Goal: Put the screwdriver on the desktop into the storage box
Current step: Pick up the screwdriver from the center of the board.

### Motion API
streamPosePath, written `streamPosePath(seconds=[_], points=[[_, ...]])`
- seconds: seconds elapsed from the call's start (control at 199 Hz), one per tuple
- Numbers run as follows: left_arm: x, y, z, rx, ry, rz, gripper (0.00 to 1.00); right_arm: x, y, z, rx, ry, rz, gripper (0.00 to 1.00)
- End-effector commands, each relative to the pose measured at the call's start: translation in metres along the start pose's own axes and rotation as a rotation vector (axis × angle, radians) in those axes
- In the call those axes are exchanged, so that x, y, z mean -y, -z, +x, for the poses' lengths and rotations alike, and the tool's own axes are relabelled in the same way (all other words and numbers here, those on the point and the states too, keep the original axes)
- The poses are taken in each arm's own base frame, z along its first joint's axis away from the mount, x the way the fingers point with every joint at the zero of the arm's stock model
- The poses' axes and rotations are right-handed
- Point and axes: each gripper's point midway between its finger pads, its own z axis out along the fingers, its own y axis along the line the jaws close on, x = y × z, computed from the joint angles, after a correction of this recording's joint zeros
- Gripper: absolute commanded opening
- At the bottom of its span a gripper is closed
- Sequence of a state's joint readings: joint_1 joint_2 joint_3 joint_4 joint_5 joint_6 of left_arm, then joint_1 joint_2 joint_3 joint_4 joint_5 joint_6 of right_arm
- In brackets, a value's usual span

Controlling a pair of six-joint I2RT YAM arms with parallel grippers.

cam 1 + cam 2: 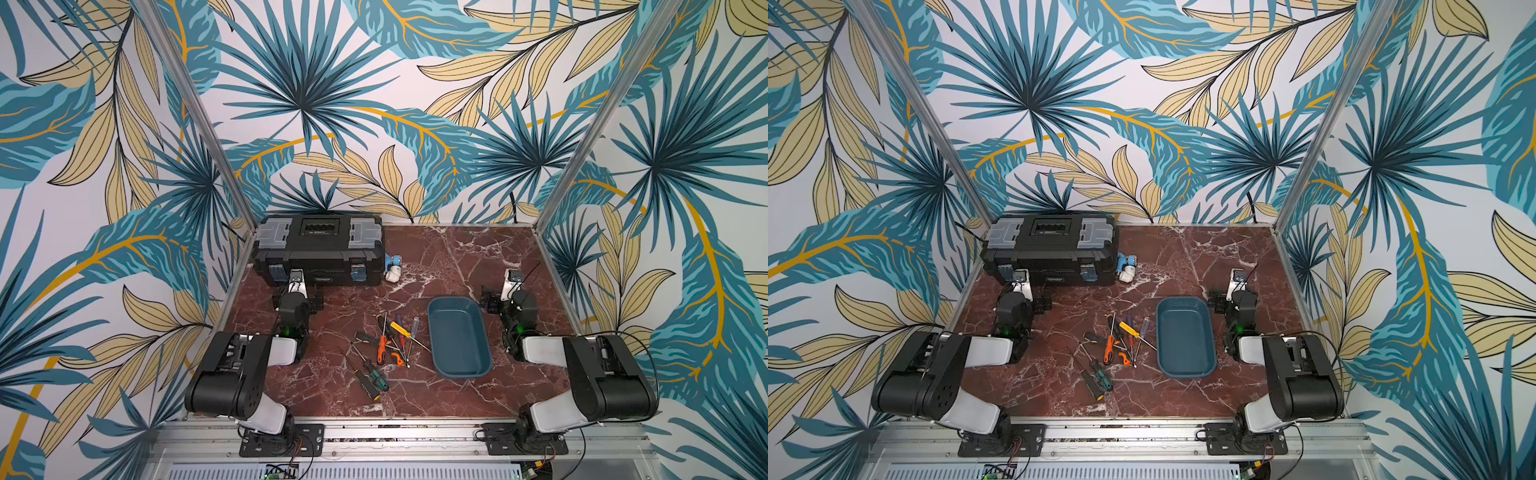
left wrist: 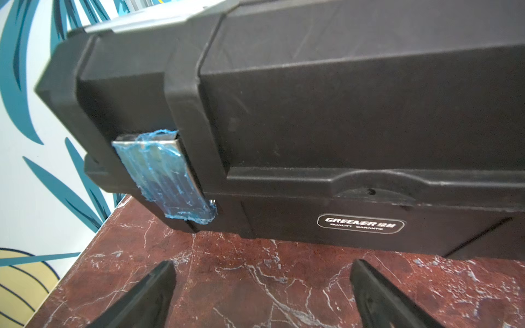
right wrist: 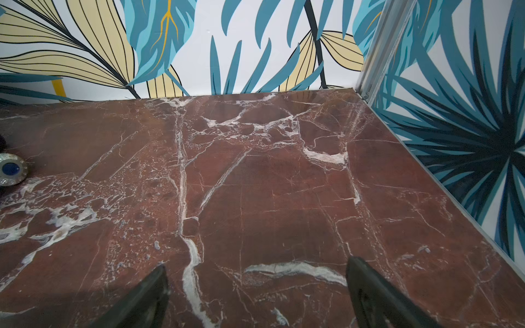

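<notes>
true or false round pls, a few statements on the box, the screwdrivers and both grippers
1. The storage box is empty. True.
2. The left gripper holds a screwdriver. False: it is open and empty, facing the black toolbox.
3. The screwdrivers lie on the desktop beside the storage box. True.
4. The right gripper is shut. False: it is open over bare desktop.
5. The black toolbox has its lid raised. False: the lid is closed.
</notes>
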State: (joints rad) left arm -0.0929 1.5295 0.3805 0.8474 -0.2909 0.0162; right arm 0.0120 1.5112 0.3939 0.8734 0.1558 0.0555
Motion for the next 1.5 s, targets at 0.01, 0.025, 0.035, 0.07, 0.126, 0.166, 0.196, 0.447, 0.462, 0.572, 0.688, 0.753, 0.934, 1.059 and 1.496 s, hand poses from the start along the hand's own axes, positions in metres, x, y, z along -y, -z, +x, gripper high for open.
streamPosePath(seconds=[0.01, 0.025, 0.035, 0.07, 0.126, 0.166, 0.196, 0.447, 0.462, 0.572, 0.688, 0.753, 0.934, 1.059, 1.496], points=[[0.003, 0.000, -0.010, 0.022, -0.004, 0.011, 1.00, -0.002, 0.000, -0.003, 0.007, 0.011, -0.005, 1.00], [0.003, 0.000, -0.010, 0.022, -0.004, 0.010, 1.00, -0.002, 0.000, -0.003, 0.006, 0.010, -0.005, 0.99], [0.003, 0.000, -0.009, 0.021, -0.005, 0.011, 1.00, -0.002, 0.000, -0.003, 0.006, 0.010, -0.005, 0.99], [0.003, 0.000, -0.010, 0.023, -0.003, 0.010, 1.00, -0.002, 0.000, -0.003, 0.006, 0.011, -0.005, 1.00], [0.003, 0.000, -0.010, 0.023, -0.005, 0.011, 1.00, -0.002, 0.000, -0.003, 0.006, 0.010, -0.006, 0.99], [0.003, 0.000, -0.010, 0.022, -0.005, 0.010, 1.00, -0.002, 0.000, -0.003, 0.006, 0.011, -0.005, 0.99], [0.003, 0.000, -0.009, 0.022, -0.005, 0.010, 1.00, -0.002, 0.000, -0.003, 0.006, 0.011, -0.005, 1.00], [0.003, 0.000, -0.010, 0.022, -0.004, 0.010, 1.00, -0.002, 0.000, -0.003, 0.006, 0.011, -0.004, 0.99], [0.003, 0.000, -0.009, 0.021, -0.005, 0.010, 1.00, -0.002, 0.000, -0.003, 0.007, 0.011, -0.004, 0.99], [0.003, -0.001, -0.009, 0.021, -0.005, 0.010, 1.00, -0.002, 0.000, -0.003, 0.007, 0.011, -0.004, 1.00], [0.000, 0.000, -0.013, 0.035, 0.003, -0.008, 1.00, 0.000, 0.005, -0.016, 0.037, 0.016, 0.012, 1.00], [-0.017, 0.003, -0.027, 0.042, 0.028, -0.102, 1.00, 0.009, 0.015, -0.032, -0.046, -0.018, 0.078, 1.00], [-0.067, 0.038, -0.037, -0.194, 0.184, -0.443, 1.00, 0.013, 0.056, -0.023, -0.304, -0.288, 0.130, 1.00], [-0.051, 0.063, 0.000, -0.370, 0.415, -0.419, 0.88, 0.039, 0.078, 0.000, -0.369, -0.344, 0.271, 1.00], [0.207, 0.160, -0.018, -0.554, 0.299, 0.417, 0.72, 0.026, 0.135, -0.071, -0.379, -0.367, 0.261, 0.99]])
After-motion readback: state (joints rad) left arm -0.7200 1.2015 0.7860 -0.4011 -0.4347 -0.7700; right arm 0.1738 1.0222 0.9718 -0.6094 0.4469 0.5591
